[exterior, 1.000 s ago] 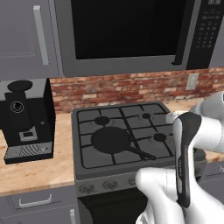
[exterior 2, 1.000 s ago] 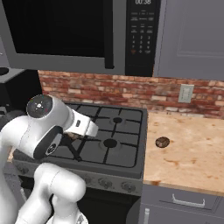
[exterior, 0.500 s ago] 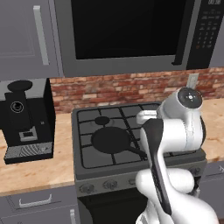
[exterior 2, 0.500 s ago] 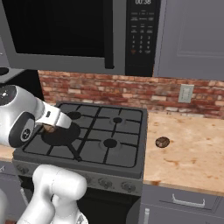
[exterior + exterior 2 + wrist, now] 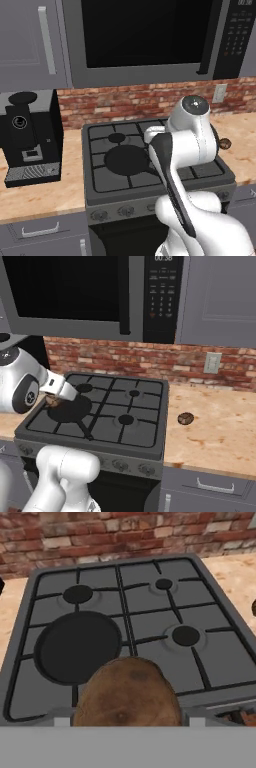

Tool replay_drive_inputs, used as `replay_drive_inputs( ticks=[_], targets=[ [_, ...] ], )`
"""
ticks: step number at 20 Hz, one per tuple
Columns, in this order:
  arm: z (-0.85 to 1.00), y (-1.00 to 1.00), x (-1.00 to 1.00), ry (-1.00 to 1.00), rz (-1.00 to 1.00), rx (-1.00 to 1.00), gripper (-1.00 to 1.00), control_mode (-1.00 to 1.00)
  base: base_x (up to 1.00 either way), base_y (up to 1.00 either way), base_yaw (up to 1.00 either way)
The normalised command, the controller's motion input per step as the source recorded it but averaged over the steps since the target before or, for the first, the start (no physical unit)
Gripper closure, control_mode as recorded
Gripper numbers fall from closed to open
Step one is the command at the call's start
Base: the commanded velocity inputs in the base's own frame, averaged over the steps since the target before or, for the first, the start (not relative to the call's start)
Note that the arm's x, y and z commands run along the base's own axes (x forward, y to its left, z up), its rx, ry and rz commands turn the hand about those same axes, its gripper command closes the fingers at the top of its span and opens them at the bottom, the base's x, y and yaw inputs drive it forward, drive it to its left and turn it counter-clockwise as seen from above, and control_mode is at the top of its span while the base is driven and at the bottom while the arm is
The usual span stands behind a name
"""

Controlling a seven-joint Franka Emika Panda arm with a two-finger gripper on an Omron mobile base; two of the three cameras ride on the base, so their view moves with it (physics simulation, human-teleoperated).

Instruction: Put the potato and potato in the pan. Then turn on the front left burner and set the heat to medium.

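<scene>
One potato (image 5: 127, 694), brown and mottled, sits between my gripper's (image 5: 127, 721) fingers and takes up the bottom centre of the hand view. The gripper (image 5: 54, 400) is shut on it and hangs over the right rim of the pan (image 5: 70, 409). The black pan (image 5: 80, 647) rests on the stove's front left burner, its handle (image 5: 84, 430) pointing toward the front edge. From the left base view the pan (image 5: 125, 160) is partly covered by my arm. The second potato (image 5: 185, 418) lies on the counter right of the stove, also seen as potato (image 5: 225, 144).
The gas stove (image 5: 132, 406) has dark grates and a row of knobs (image 5: 120, 465) along its front. A black coffee machine (image 5: 30, 135) stands on the left counter. A microwave (image 5: 150, 35) hangs above, with a brick wall behind.
My arm has swung left across the stove, carrying the potato from above the middle grates to the pan's right side. The counter potato has stayed put.
</scene>
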Motion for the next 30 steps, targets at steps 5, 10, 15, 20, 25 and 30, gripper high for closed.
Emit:
replay_drive_inputs(
  ticks=[5,10,15,20,25,30],
  targets=[
    [-0.16,0.12,0.16,0.11,0.10,0.00,1.00,-1.00,0.00,0.00,0.00],
    [-0.26,0.08,0.31,0.11,0.12,0.00,1.00,-1.00,0.00,0.00,0.00],
    [-0.44,0.01,0.37,0.06,0.11,0.00,1.00,-1.00,0.00,0.00,0.00],
    [-0.48,0.02,0.36,0.02,0.08,0.00,1.00,-1.00,0.00,0.00,0.00],
    [-0.30,0.10,0.30,0.05,0.03,0.00,1.00,-1.00,0.00,0.00,0.00],
    [-0.07,0.26,0.36,0.10,0.00,0.00,1.00,-1.00,0.00,0.00,0.00]
  ],
)
